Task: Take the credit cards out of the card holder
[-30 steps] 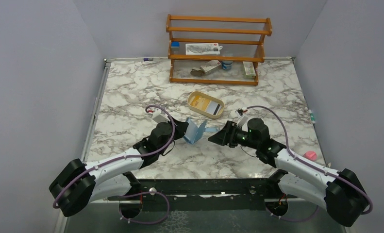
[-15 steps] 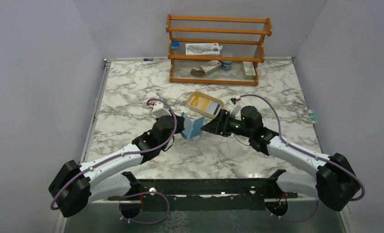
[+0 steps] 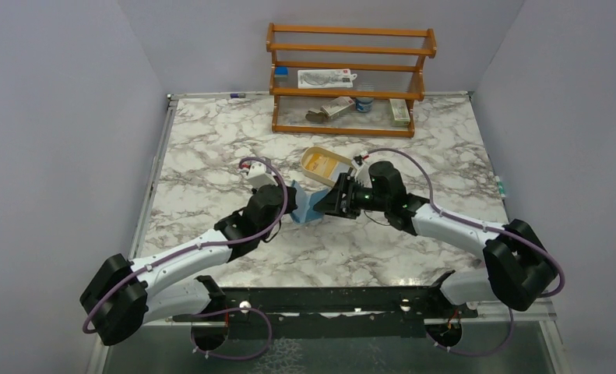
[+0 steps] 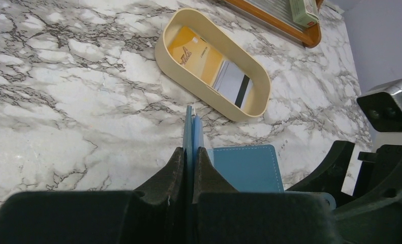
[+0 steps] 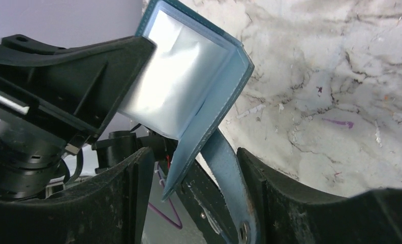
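Note:
The teal-blue card holder (image 3: 308,209) is held open in the air above mid-table. My left gripper (image 3: 290,204) is shut on one of its flaps, whose thin edge (image 4: 191,127) rises between the closed fingers. The other flap (image 4: 247,168) spreads to the right. In the right wrist view the holder's pale inside (image 5: 224,107) has a shiny clear pocket, and I cannot tell whether a card sits in it. My right gripper (image 5: 193,173) is open, its jaws around the free flap and the snap tab (image 5: 229,173). One grey credit card (image 4: 235,86) with a dark stripe lies in the tray.
The oval tan tray (image 4: 163,48) with yellow inside sits just behind the holder, and my right arm covers part of it in the top view. A wooden rack (image 3: 350,78) with small items stands against the back wall. Walls close in both table sides.
My right arm has swung left and forward, from about a hand's width away until its jaws stand around the holder's free flap. The left gripper has carried the holder slightly toward the tray.

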`<state>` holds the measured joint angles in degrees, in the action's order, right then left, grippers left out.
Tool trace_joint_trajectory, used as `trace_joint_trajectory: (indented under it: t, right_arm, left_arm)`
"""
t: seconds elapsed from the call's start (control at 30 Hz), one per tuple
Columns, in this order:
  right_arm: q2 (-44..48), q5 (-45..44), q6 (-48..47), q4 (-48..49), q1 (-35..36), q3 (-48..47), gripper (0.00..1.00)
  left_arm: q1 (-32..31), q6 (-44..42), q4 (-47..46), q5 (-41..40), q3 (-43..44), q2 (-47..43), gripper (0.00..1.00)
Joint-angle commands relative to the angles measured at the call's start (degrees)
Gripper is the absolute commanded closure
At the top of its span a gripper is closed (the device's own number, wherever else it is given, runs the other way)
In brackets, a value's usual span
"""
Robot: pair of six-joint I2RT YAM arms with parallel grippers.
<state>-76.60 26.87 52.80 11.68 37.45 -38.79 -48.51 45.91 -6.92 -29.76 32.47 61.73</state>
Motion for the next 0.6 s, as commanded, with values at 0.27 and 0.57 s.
trace_joint_trajectory:
  t: [0.27, 0.57]
  right_arm:
    - [-5.9, 3.3, 2.9, 2.7, 1.7, -1.0, 0.43]
    - [-9.1, 5.5, 7.4, 14.6, 1.7, 3.1, 0.99]
  left_arm:
    - [-1.0, 0.7, -1.3, -1.2, 2.4, 0.4, 1.00]
    - [-1.0, 6.0, -6.2, 1.2, -2.3, -2.4, 1.00]
